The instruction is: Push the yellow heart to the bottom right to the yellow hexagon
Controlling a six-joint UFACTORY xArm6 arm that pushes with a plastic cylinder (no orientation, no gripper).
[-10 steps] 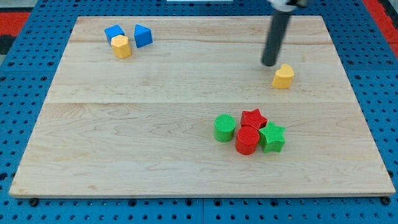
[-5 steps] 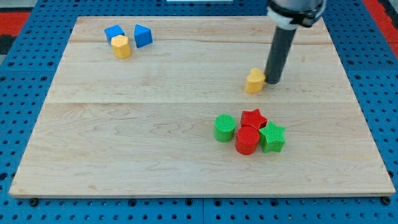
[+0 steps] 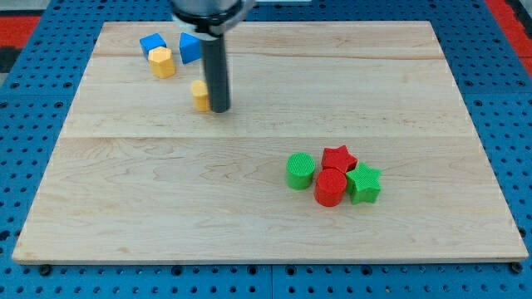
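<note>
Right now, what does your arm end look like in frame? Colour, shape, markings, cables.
A straight, dark grey to black cylindrical rod, smooth and matte, down to my tip. At the view's top it joins a wider dark collar with a pale band, cut off by the frame edge. No markings, cables or sleeve visible. My tip sits just right of the yellow heart.

No readable text, labels or numbers anywhere

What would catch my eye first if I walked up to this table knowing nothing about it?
Most likely the dark rod coming down from the view's top, my tip pressed against the right side of the yellow heart. Up-left of it sit the yellow hexagon and two blue blocks. Lower right of centre is a tight huddle: green cylinder, red star, red cylinder, green star.
</note>
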